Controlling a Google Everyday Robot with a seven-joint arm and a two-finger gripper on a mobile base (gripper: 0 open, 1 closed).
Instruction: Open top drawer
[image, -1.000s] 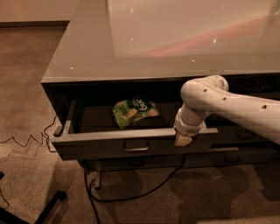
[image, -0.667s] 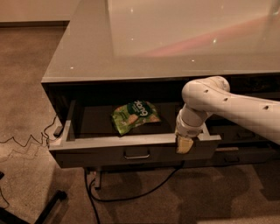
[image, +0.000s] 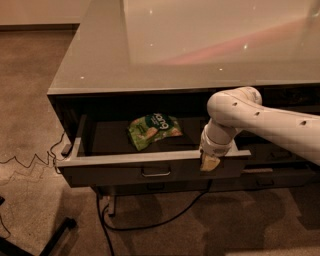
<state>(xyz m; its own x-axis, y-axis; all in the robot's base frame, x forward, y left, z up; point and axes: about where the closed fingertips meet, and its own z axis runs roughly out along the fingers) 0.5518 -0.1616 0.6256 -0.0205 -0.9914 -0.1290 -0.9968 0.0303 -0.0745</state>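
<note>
Tool (image: 210, 163) is set on the rim of the drawer (image: 110, 175), right of the pull (image: 155, 172); its grip cannot be told. Straight, level drawing is advised.

A green snack bag (image: 152, 130) lies crumpled on its side, a little left of the gripper (image: 210, 163) (which hangs low, right of centre). Above it, a glossy grey countertop (image: 200, 45) shows pale and pinkish glare. On the brown carpet (image: 30, 100) a thick black cable (image: 165, 218) curves along. A thin wire (image: 27, 161) zigzags off left, above a black stand leg (image: 52, 236).
</note>
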